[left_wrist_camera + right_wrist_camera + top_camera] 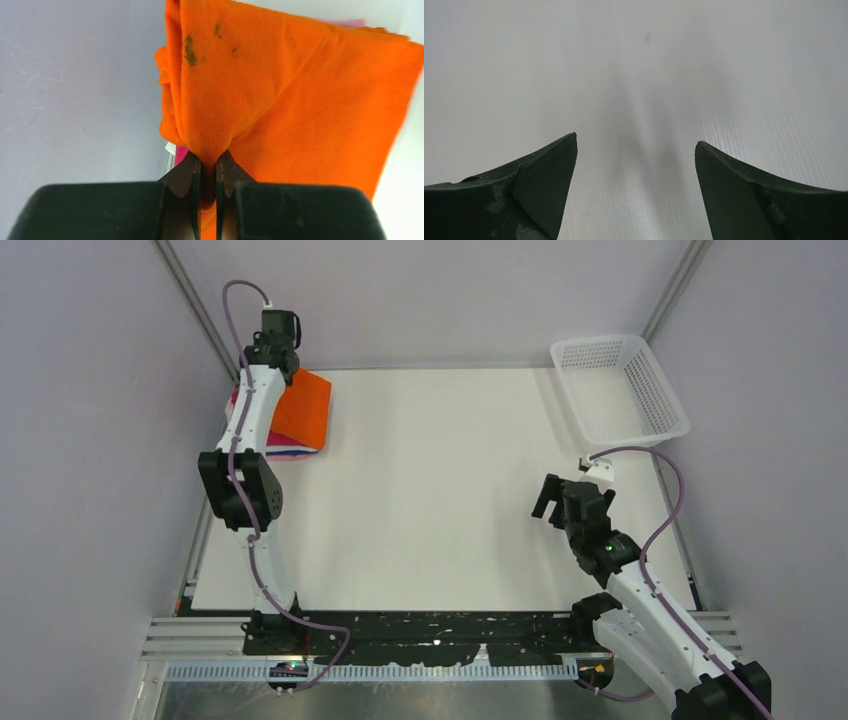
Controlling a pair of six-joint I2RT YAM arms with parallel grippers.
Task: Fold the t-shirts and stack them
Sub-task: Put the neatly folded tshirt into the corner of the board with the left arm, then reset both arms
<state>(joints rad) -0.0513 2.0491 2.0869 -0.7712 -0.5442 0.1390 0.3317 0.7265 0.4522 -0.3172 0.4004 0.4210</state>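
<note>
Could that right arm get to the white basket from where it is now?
Probably yes: the right gripper is open and empty, and only bare table lies between it and the basket in the far right corner.

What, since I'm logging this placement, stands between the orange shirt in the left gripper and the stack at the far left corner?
Nothing visible does. The left gripper is shut on a pinch of the orange t-shirt, which lies directly over the magenta-pink shirt of the stack. The white basket sits far right.
</note>
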